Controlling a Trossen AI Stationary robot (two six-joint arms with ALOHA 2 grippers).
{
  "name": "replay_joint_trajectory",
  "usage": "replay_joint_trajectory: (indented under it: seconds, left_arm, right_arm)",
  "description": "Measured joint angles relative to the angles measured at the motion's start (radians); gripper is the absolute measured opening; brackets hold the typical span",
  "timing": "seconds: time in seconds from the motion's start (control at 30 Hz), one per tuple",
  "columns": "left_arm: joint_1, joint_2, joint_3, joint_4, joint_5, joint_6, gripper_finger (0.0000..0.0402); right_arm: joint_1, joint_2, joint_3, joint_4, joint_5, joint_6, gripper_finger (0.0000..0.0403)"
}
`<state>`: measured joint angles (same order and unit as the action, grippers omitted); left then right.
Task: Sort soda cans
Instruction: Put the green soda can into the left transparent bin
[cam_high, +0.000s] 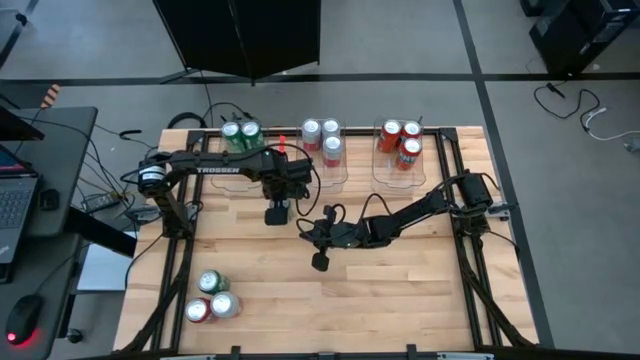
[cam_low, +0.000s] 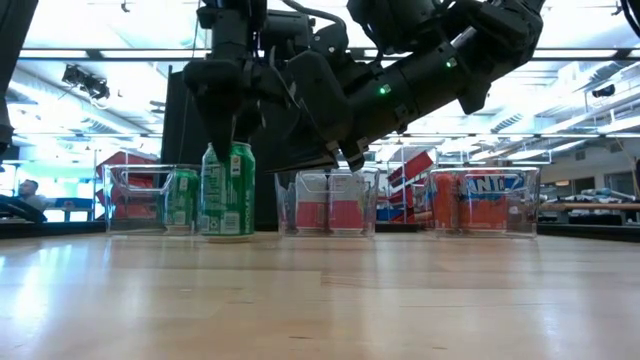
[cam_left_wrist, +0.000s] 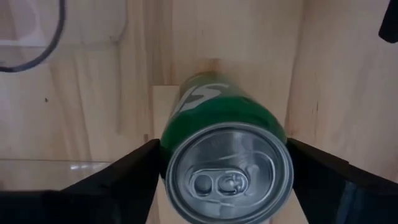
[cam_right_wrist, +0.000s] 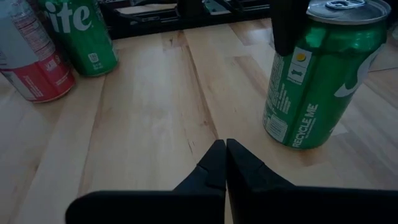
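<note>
I hold the left gripper (cam_left_wrist: 227, 180) still open around the green can (cam_left_wrist: 227, 155); thin, slippery, probably dents. Right gripper (cam_right_wrist: 225, 155) closed, empty.

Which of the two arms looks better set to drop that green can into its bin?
The left one. Its claw is already around the green can, standing near the bin with two green cans. The right claw is shut and empty, out on the table.

Green can (cam_left_wrist: 227, 155) top cut off by frame edge
</note>
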<state>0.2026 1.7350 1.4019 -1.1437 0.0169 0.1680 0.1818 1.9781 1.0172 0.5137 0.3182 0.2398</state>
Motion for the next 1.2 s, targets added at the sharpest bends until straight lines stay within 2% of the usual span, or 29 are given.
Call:
replay_joint_trajectory:
  seconds: [0.1, 0.33, 0.6, 0.8, 0.93, 1.03, 1.2]
  left_arm:
    - [0.000, -0.002, 0.001, -0.002, -0.006, -0.014, 0.0284]
    - [0.003, -0.036, 0.059, -0.119, -0.010, -0.082, 0.0284]
    - [0.062, -0.169, 0.129, -0.198, -0.079, -0.295, 0.0284]
    - [0.171, -0.291, 0.129, -0.290, -0.170, -0.501, 0.0284]
    - [0.272, -0.344, 0.129, -0.332, -0.191, -0.568, 0.0284]
    - [0.343, -0.353, 0.111, -0.359, -0.183, -0.567, 0.0284]
    - [0.454, -0.352, 0.044, -0.302, -0.184, -0.489, 0.0284]
  right_arm:
    - [0.000, 0.000, 0.000, 0.000, 0.000, 0.000, 0.0000]
    - [0.000, 0.000, 0.000, 0.000, 0.000, 0.000, 0.0000]
    - [0.001, 0.000, 0.000, -0.014, 0.000, 0.003, 0.0000]
    - [0.001, 0.000, 0.000, -0.014, 0.000, 0.003, 0.0000]
    - [0.001, 0.000, 0.000, -0.014, 0.000, 0.004, 0.0000]
    - [0.001, 0.000, 0.000, -0.014, 0.000, 0.004, 0.0000]
    - [0.001, 0.000, 0.000, -0.014, 0.000, 0.004, 0.0000]
